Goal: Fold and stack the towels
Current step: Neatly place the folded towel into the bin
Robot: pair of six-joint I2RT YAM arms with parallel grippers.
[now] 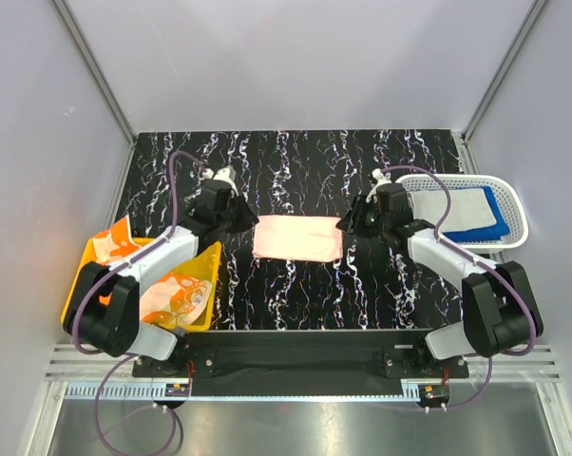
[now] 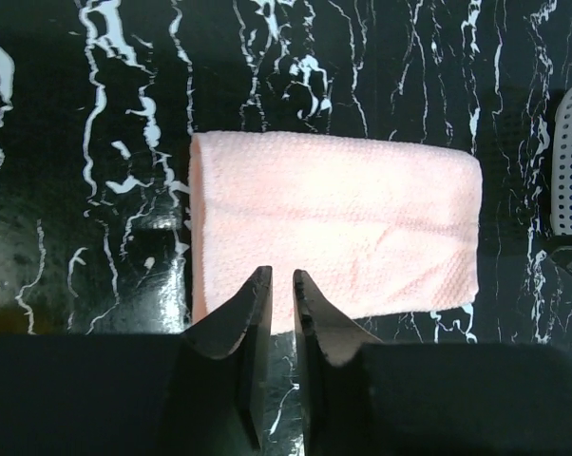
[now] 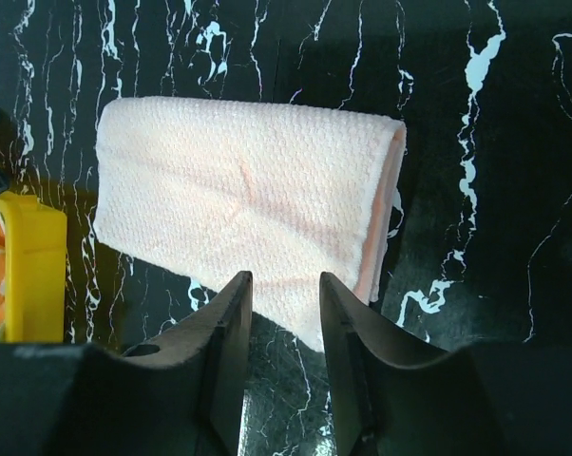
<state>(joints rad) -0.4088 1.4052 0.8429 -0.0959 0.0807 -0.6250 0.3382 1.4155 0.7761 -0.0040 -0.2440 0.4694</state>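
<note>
Now your left gripper (image 2: 280, 275) is hovering at the left end of the folded pale pink cloth towel (image 1: 298, 238) on the black marbled table (image 1: 295, 171), jaws slightly parted, gripping nothing; your right gripper (image 3: 284, 280), likewise released, is hovering at its right end.

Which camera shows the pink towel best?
The left wrist camera. There the folded pink towel fills the middle, close enough to see its bumpy weave, with only a bit of its near edge behind the left pincer. The right wrist camera is close too, but hides part of one corner. The top camera shows it whole but tiny.
</note>
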